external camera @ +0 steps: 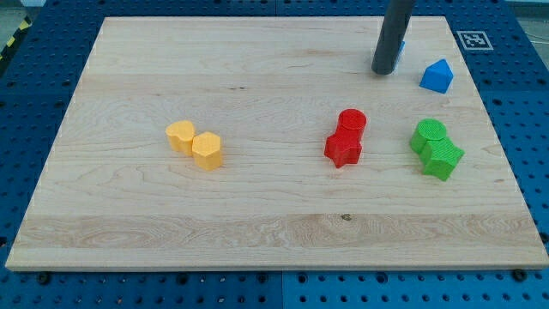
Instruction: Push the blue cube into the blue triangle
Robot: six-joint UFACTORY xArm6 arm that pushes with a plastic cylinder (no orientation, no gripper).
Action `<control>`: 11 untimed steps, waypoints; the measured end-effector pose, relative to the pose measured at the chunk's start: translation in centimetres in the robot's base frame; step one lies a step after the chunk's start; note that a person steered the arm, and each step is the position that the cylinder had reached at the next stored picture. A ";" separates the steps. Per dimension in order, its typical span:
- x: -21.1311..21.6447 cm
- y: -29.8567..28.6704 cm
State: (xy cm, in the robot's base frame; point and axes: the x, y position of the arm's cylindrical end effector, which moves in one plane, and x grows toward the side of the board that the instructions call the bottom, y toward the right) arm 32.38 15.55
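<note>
My tip (pixel 383 71) rests on the board near the view's top right. The blue cube (pixel 401 46) is almost wholly hidden behind the rod; only a thin blue sliver shows at the rod's right edge, just above the tip. The blue triangle (pixel 437 76) lies to the right of the tip and a little lower than the cube, with a small gap of bare wood between it and the rod. I cannot tell whether the rod touches the cube.
A red cylinder (pixel 352 122) touches a red star-like block (pixel 343 149) mid-right. A green cylinder (pixel 428 135) touches a green star-like block (pixel 443 159) at the right. Two yellow blocks (pixel 181 136) (pixel 207 151) touch at the left. The board's right edge (pixel 506 163) is near.
</note>
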 end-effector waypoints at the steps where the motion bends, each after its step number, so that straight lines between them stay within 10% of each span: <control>1: 0.0 -2.8; 11: -6.6 2.2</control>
State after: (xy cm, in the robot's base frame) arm 25.77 17.74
